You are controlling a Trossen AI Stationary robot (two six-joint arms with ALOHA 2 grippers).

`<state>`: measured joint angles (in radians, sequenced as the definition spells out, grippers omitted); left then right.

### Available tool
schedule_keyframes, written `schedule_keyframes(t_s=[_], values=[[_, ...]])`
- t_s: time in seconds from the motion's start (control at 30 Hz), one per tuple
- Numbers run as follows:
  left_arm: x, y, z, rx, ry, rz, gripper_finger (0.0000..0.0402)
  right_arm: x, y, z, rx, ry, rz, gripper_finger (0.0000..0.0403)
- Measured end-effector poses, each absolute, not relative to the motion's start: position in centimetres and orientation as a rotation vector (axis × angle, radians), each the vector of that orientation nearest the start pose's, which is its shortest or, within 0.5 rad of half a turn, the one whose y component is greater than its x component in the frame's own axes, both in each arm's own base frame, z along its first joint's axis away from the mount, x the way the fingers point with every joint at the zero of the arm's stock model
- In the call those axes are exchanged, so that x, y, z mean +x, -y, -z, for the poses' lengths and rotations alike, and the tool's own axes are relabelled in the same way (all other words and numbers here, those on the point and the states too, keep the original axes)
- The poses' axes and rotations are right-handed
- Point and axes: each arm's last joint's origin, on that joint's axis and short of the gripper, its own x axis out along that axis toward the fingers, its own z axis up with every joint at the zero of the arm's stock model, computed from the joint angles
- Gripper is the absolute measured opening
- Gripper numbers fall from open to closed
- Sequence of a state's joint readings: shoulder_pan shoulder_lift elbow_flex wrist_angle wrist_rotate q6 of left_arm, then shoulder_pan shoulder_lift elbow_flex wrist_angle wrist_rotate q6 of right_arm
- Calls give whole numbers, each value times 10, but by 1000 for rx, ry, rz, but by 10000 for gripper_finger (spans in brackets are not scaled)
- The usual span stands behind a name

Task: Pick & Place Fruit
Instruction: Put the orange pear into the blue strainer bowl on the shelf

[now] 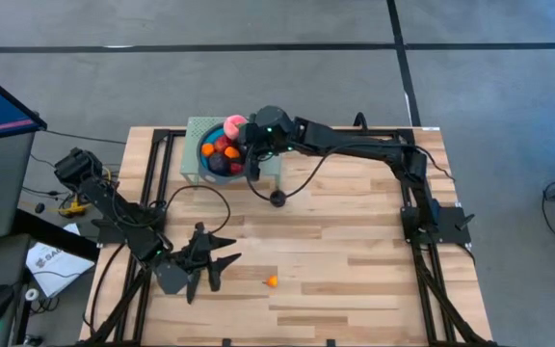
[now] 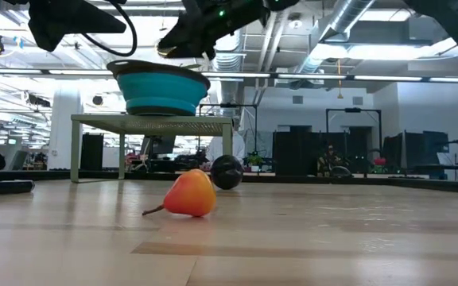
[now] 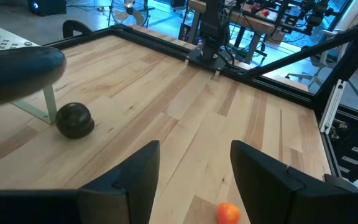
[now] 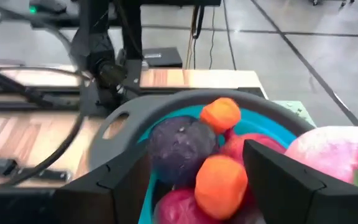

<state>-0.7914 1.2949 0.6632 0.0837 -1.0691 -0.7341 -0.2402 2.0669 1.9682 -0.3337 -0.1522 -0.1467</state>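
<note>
The left claw (image 1: pixel 203 270) hangs partly open and empty near the tabletop's (image 1: pixel 355 260) front-left edge, with bare wood stretching to its right apart from one small orange fruit (image 1: pixel 272 281) lying just beside it. Farther back, a dark round fruit (image 1: pixel 277 199) sits alone on the wood in front of the stand (image 1: pixel 193 164). The right claw (image 1: pixel 254 146) hangs open and empty over the blue bowl (image 1: pixel 207 162), which is piled with fruit (image 4: pixel 199 162) on that stand at the back edge; no writing is readable.

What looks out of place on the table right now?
Two pieces lie outside the blue bowl: a small orange fruit near the idle left gripper, and a dark fruit beside the stand. Right gripper hovers over the bowl.
</note>
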Motion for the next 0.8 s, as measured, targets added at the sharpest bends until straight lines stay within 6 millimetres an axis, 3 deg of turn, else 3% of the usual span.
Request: schedule_keyframes(t_s=[0.2,0.37,0.57,0.8], values=[[194,161,-219,-283,-208,-368,190,437,68,-369,-230,-540,52,223],[195,163,-220,-210,-226,-329,190,398,16,-376,-302,-711,-51,184],[204,175,-232,-54,-179,-182,175,336,-45,-322,-222,-887,-160,130],[236,190,-232,88,-215,-100,153,264,-100,-250,-38,-740,-90,93]])
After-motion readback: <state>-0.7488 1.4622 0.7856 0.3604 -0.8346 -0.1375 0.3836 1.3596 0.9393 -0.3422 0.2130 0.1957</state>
